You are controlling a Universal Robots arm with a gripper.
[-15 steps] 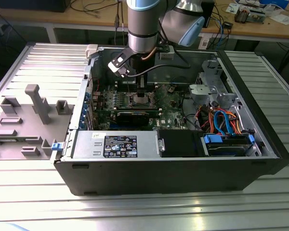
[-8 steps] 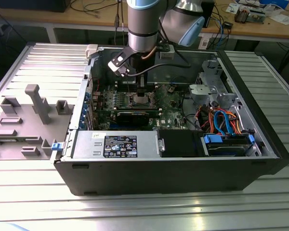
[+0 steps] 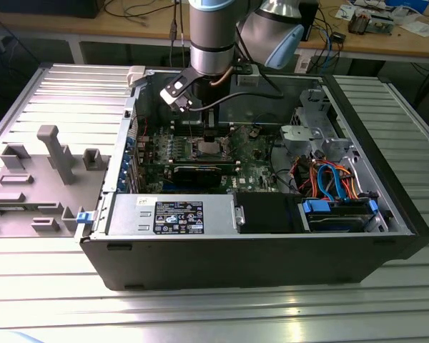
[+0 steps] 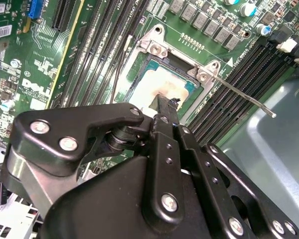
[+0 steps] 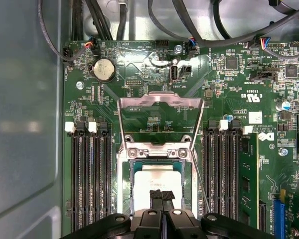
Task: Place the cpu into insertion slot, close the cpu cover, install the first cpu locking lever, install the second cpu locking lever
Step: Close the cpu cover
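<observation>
The cpu (image 5: 157,183) lies flat in the insertion slot (image 5: 122,179), its pale top showing inside the silver rim. In the second wrist view the cpu (image 4: 162,82) sits just past my fingertips (image 4: 165,102). My gripper (image 5: 162,195) hangs right over the chip, its black fingers pressed together with nothing seen between them. The cpu cover (image 5: 159,101) stands swung open off the far side of the socket. One thin locking lever (image 4: 241,97) sticks out loose beside the socket. In the exterior view my gripper (image 3: 204,136) reaches down into the case above the socket (image 3: 209,148).
Black memory slots (image 5: 89,179) flank the socket on both sides. A round coin battery (image 5: 103,69) and cable bundles (image 5: 189,20) lie beyond the cover. In the exterior view, case walls, a drive cage (image 3: 307,136) and a power supply (image 3: 175,214) ring the board.
</observation>
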